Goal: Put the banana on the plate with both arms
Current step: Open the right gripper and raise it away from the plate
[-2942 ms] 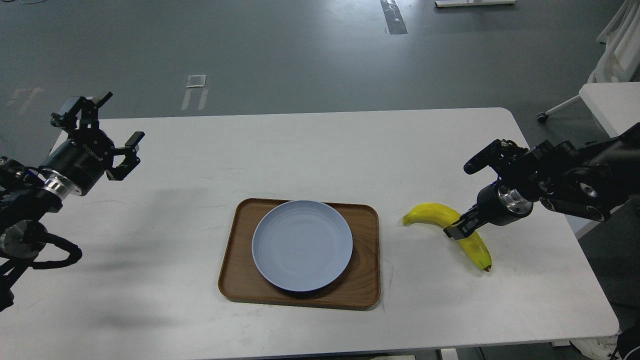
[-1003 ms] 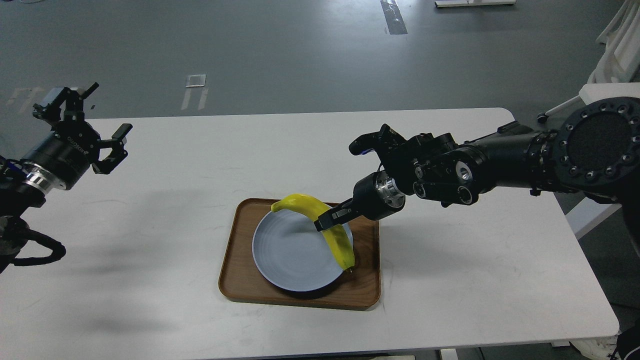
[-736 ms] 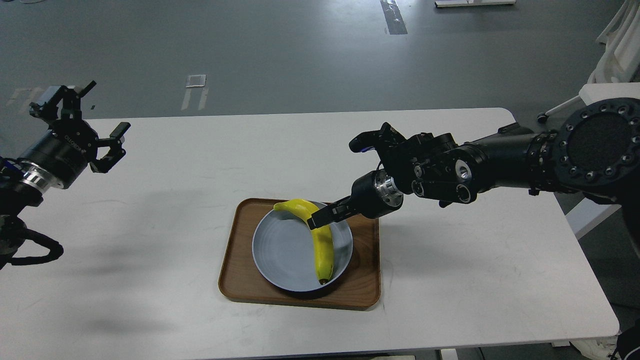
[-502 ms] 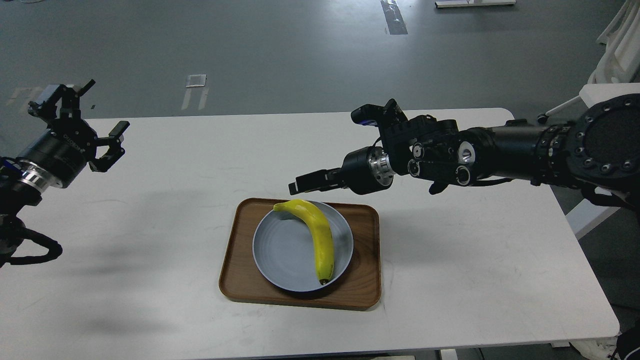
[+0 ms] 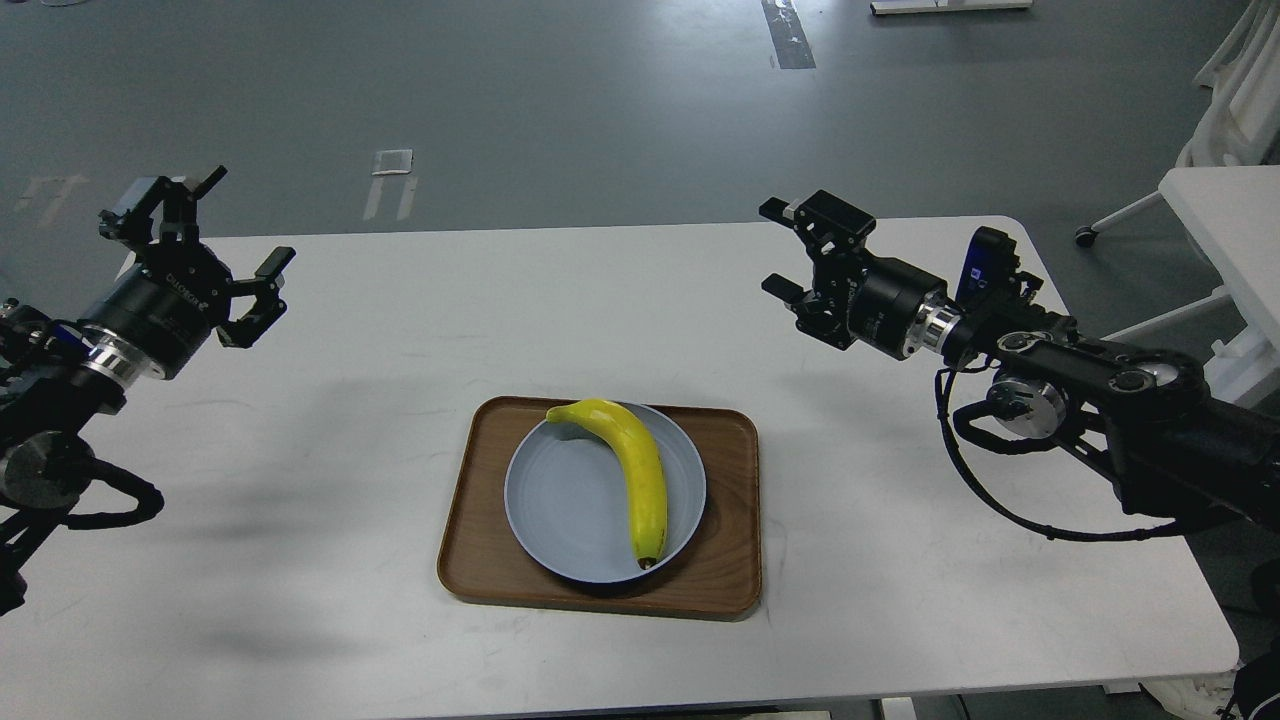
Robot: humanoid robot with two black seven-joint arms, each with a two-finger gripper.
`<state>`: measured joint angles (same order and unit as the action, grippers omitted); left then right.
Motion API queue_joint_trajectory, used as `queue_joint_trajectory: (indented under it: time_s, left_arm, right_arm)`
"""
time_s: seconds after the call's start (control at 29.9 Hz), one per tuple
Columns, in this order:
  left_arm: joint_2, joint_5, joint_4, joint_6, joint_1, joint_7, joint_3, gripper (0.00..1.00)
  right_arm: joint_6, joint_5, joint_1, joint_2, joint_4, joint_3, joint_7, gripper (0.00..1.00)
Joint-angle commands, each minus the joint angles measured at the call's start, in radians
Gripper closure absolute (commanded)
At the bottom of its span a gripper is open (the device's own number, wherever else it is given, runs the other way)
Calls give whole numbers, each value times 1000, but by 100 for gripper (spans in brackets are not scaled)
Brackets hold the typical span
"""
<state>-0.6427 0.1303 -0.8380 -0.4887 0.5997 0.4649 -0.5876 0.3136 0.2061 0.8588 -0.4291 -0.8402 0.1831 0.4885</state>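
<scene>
Banana (image 5: 632, 465) lies on plate (image 5: 560, 500), plate on tray (image 5: 480, 570) near the desk's front edge; placing looks done. Left gripper (image 5: 215, 260) hangs by the left edge, fingers apart, empty. Right gripper (image 5: 810, 255) sits near the back-right corner, fingers apart, empty. Best move: retreat high and wide, don't nudge the tray. Banana tip may overhang the plate rim, hard to tell. Both arms' bases are cut off.

We see a smooth, slightly glossy yellow banana (image 5: 632, 466) on a matt pale blue-grey plate (image 5: 560, 500) with faint rings, sitting in a brown wood-grain tray (image 5: 480, 560). The table (image 5: 400, 330) is matt white and smooth with light scuffs. Both arms look like black plastic or metal with shiny silver wrist rings.
</scene>
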Motion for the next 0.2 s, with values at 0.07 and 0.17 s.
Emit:
queue_joint_trajectory:
  time_s: [0.07,0.17]
  left_arm:
    - [66,2,17,0,-4,0,-9,1]
    - [107,3,39,0,-11,-2,-8,0]
  right_arm:
    - [7,-59,-128,-20,-2,145,0,0]
    - [10,-59,-184,-20,-4,200,0,0]
